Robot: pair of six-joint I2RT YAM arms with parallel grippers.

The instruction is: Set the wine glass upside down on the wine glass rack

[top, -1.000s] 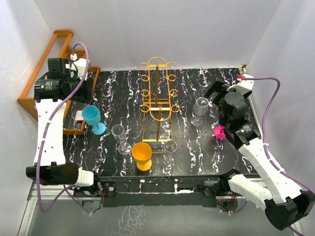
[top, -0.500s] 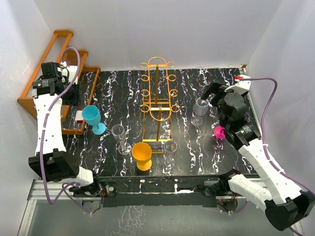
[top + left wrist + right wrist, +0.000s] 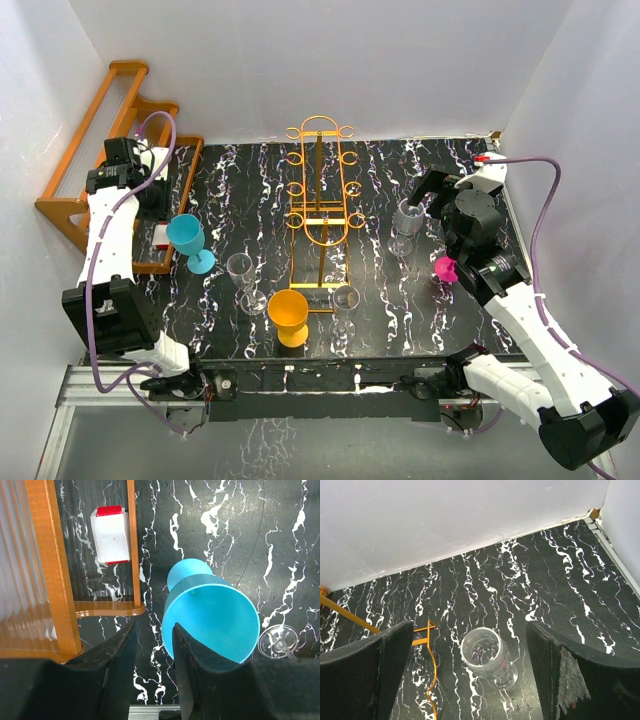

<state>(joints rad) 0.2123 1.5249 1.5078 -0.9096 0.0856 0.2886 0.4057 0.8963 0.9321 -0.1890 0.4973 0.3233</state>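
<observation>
1. Top external view:
   - The wine glass rack (image 3: 318,190) stands upright in the middle of the black marbled table (image 3: 240,180).
   - The wine glass (image 3: 407,222) stands on its foot to the right of the rack, apart from it.
   - The right gripper (image 3: 432,193) hovers just beside the glass on its right, fingers spread and holding nothing.
   - The left gripper (image 3: 158,200) is at the left edge of the table by the wooden shelf (image 3: 100,150), above a white-and-red block (image 3: 160,236). Its fingers cannot be read from this view.
   - Across the lower middle stand a teal goblet (image 3: 188,240), a small clear glass (image 3: 240,278), an orange cup (image 3: 288,315) and a second clear glass (image 3: 344,308).
   - A pink object (image 3: 445,268) lies at the right.

2. Left wrist view:
   - The left gripper (image 3: 154,645) shows at the bottom edge, its fingers (image 3: 107,665) set a narrow gap apart with nothing clamped.
   - The teal goblet (image 3: 210,615), seen from above, fills the lower centre-right, its rim partly behind the right-hand finger.
   - The wooden shelf (image 3: 50,580) runs down the left and the white-and-red block (image 3: 111,534) sits in the upper left.
   - The foot of the small clear glass (image 3: 277,642) shows at the lower right.

3. Right wrist view:
   - The right gripper (image 3: 470,626) has its fingers (image 3: 395,655) wide apart at the lower corners.
   - The wine glass (image 3: 487,657) stands upright at lower centre on the table (image 3: 545,590), mouth towards the camera, and neither finger touches it.
   - Orange wire of the wine glass rack (image 3: 427,645) shows just left of the glass.
</observation>
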